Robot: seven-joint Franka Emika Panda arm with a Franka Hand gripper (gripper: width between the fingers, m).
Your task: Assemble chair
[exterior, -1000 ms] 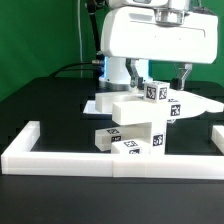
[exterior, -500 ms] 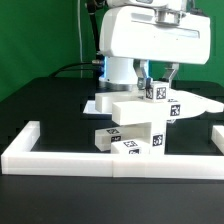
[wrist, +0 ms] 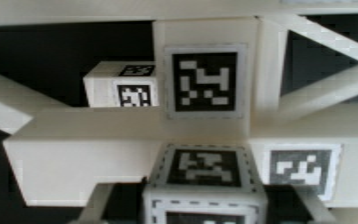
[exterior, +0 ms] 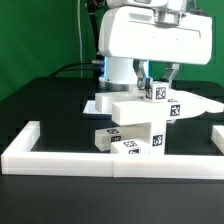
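The white chair parts stand stacked mid-table: a flat slab (exterior: 122, 104) on top, and tagged blocks (exterior: 130, 146) below at the front. My gripper (exterior: 156, 84) hangs over the stack's far right part and is shut on a small tagged leg block (exterior: 155, 93). That block sits on or just over the stack. In the wrist view the leg block (wrist: 202, 172) lies between my dark fingers (wrist: 119, 203), with my gripper (wrist: 202, 207) right over a wide white part (wrist: 87, 150). Beyond it are a tagged upright bar (wrist: 206, 75) and another tagged block (wrist: 131, 92).
A long low white border rail (exterior: 60, 158) runs along the table's front with raised ends at both sides. A flat white piece (exterior: 203, 103) lies behind the stack on the exterior view's right. The black table (exterior: 50, 105) extends to a green backdrop.
The gripper closed on the leg block between one second ago and half a second ago. Nothing has visibly moved since.
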